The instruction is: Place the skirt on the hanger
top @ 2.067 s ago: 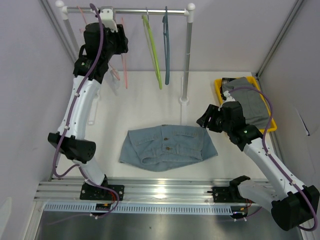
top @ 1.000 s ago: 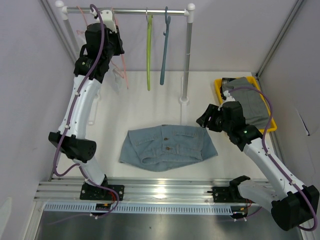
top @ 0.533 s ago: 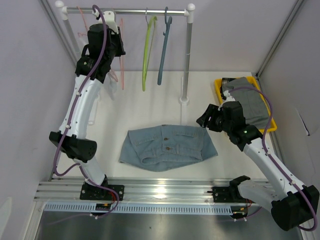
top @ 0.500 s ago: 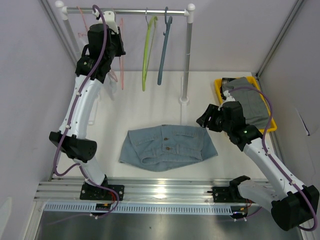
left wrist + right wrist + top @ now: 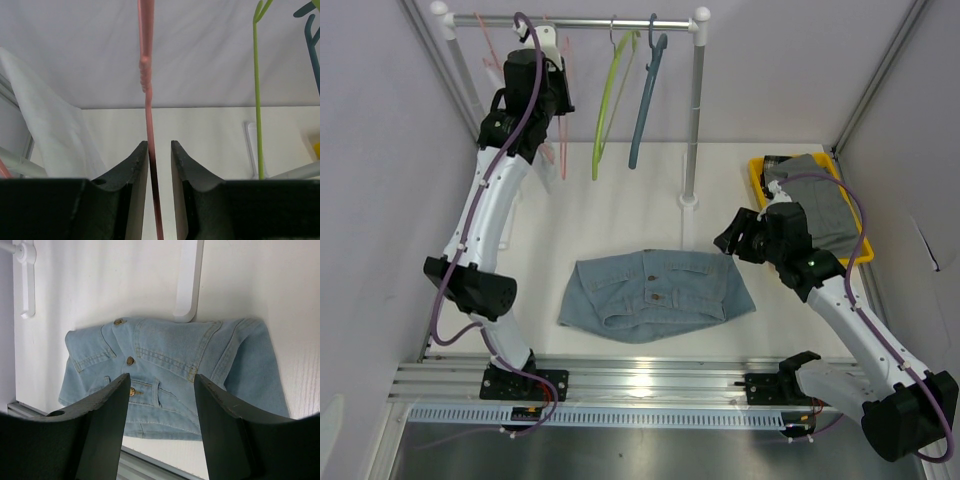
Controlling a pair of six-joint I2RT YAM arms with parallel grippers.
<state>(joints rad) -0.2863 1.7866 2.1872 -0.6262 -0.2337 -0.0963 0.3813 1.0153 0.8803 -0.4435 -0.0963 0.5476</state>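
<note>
table (image 5: 620,215): carrying everything; rack at the far edge, arm bases at the near edge.
rack (image 5: 590,21): rail running left-right across the far side, four hangers hanging from it.
skirt (image 5: 655,295): light denim, lying flat mid-table with buttons facing up. Long axis is running left-right, parallel to the rail. Not on any hanger yet.
yellow tray (image 5: 757,170): sitting at the far right, holding a grey garment (image 5: 820,205). Not part of this job.
pink hanger (image 5: 146,75): hanging second from left, with its thin shaft passing down between the left fingers.
green hanger (image 5: 603,110) / blue hanger (image 5: 642,100): both hanging tilted further right along the rail, free of either arm.
left gripper (image 5: 160,150): reaching up at the rail with jaws narrowed around the pink hanger. The shaft is sitting against one finger with a sliver of gap on the other side, so I can't tell whether it's actually clamping.
right gripper (image 5: 162,380): jaws spread wide and holding nothing, hovering just beside the skirt's far-right corner and looking down across the denim.
key relation: the skirt is lying near-and-right of the left gripper, well apart from it, and just near-and-left of the right gripper. The right arm is the nearer one by far.
step, my read: the left arm is fetching the hanger while the right is waiting at the skirt.
next, my read: the hanger needs to come down toward the table, lining up with the skirt's left-right axis.
</note>
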